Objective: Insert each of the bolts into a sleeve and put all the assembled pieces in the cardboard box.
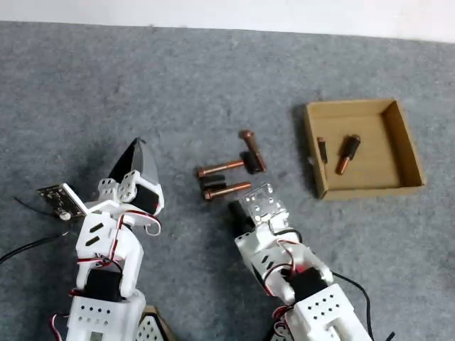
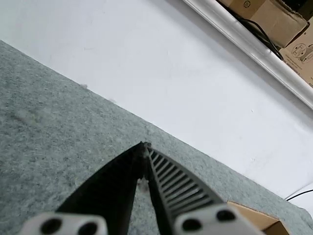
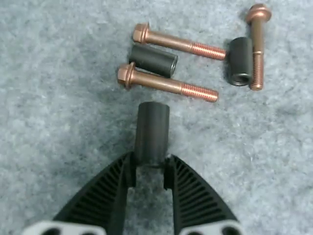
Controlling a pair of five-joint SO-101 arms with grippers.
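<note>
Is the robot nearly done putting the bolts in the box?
Not yet. Done: two bolts in their sleeves lie in the cardboard box. In hand: the right tool grips a bare sleeve. Left: three bolts and two loose sleeves lie on the mat, unjoined. The left tool is shut and empty.

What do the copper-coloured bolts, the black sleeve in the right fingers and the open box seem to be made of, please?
Copper-coloured flanged bolts: likely plated steel, glints along the shanks. Black cylindrical sleeve: matte, perhaps blackened metal or plastic. Brown open box: cardboard, dull with raw edges.
</note>
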